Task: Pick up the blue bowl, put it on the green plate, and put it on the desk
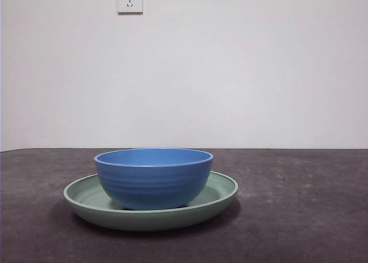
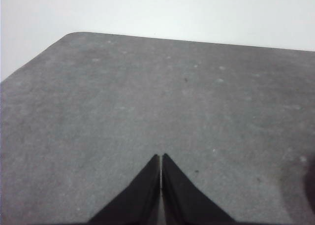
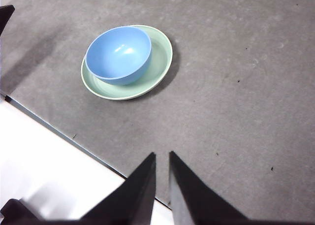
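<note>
Well apart from both jaws, blue bowl (image 1: 153, 178) sits on green plate (image 1: 221, 197).

1. The blue bowl (image 1: 153, 179): round, deep, medium blue, with faint horizontal ridges on its outer wall and a smooth rim. I see it upright and empty, seated inside the green plate, off-centre toward one side of the rim in my right wrist view.
2. The green plate (image 1: 221, 197): wide, shallow, pale mint green, glossy, with a raised rim, wider than the bowl. It lies flat on the desk.
3. The desk (image 1: 305, 217): flat, dark grey-brown, matte, lightly speckled.
</note>
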{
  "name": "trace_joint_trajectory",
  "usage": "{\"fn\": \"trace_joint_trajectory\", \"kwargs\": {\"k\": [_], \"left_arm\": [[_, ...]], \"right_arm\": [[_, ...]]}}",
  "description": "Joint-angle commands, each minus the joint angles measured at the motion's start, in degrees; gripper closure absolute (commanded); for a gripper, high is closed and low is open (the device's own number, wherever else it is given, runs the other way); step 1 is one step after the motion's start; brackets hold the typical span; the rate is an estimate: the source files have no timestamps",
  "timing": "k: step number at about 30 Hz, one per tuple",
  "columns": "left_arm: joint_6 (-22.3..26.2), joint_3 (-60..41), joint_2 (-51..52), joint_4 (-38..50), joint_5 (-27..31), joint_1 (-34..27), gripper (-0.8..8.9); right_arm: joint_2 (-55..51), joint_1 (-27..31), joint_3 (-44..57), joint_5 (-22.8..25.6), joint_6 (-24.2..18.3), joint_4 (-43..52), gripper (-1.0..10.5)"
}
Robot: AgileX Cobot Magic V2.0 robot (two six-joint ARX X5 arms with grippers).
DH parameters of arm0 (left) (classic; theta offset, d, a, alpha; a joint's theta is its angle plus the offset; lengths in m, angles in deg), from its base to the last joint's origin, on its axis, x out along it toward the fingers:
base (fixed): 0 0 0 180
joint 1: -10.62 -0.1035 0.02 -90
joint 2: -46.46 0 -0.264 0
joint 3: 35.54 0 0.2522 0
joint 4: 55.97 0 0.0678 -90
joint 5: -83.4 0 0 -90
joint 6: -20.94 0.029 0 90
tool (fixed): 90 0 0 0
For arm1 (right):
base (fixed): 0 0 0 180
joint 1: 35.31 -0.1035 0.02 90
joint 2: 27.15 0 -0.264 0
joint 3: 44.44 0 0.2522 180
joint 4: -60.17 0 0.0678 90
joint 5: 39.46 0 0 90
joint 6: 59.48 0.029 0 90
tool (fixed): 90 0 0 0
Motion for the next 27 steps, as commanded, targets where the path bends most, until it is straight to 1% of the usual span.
{"fn": "trace_joint_trajectory", "kwargs": {"k": [1,23,27], "left_arm": [[-0.7,-1.2,0.2,-0.4,-0.2,-0.1,8.06],[-0.7,-1.2,0.2,-0.3,-0.2,-0.1,8.06],[-0.7,-1.2,0.2,-0.3,-0.2,-0.1,8.06]], "right_arm": [[0.0,-0.3,-0.9,0.0,-0.1,0.6,9.1],[0.0,-0.3,-0.9,0.0,-0.1,0.6,9.1],[-0.6,1.0,0.5,0.2,-1.7,2.4,9.1]]}}
